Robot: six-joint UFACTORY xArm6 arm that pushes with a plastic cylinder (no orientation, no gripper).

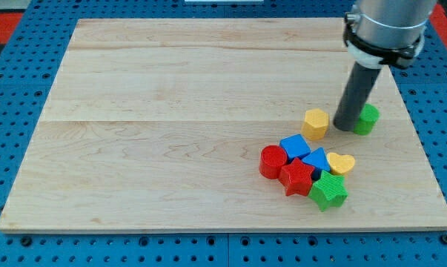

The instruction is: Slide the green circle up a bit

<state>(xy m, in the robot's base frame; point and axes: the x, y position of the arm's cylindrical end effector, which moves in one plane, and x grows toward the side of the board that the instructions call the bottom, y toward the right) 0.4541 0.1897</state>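
Eight blocks: all lie on the bench's [171, 111] right half, no containers.
Green circle [368, 119]: upper right, partly hidden behind my rod.
My tip [347, 127]: touching its left side, yellow hexagon [316, 123] just beside.
Jaws: none; nothing held.
Judgement: tip must go below to push upward.

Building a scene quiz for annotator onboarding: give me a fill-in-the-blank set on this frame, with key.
1. My tip rests between the yellow hexagon and the green ____.
2. The yellow heart sits just right of the blue ____.
3. The block nearest the view's bottom is the ____ star.
4. Left of the red star stands the red ____.

Missing words: circle; triangle; green; cylinder
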